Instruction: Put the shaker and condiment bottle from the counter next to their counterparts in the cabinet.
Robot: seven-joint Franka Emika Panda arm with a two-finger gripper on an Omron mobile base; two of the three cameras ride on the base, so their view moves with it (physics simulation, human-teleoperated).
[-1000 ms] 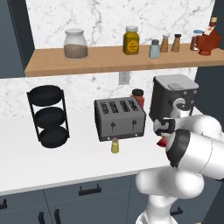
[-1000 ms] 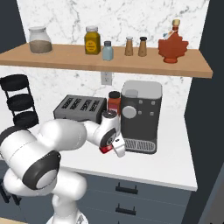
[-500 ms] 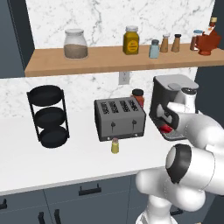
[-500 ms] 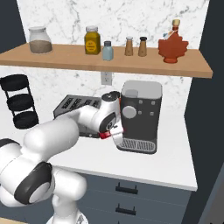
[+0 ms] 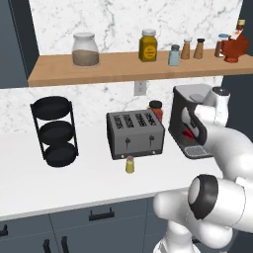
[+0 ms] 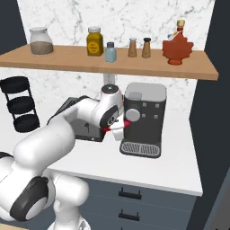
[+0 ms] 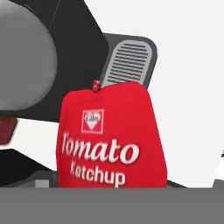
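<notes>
Carrying step in hand. Claw [image 6: 117, 128] closed on ketchup bottle [image 7: 113, 138], held just before the coffee machine [image 6: 143, 117], clear of the bench [image 5: 59, 180]. Next: lift to shelf [image 6: 112, 63], set beside maple-leaf bottle [image 6: 178, 47]. Shaker [image 5: 130, 164] on bench, left of the coffee machine.

The bright red squat condiment bottle [image 7: 111, 135] carries white lettering in the hand view: "Tomato" in large type with "Ketchup" beneath it. Above these words sits a small white square logo patch whose tiny brand word is too blurred to read. The yellow jar's label [image 6: 94, 46] on the wooden shelf cannot be made out.
</notes>
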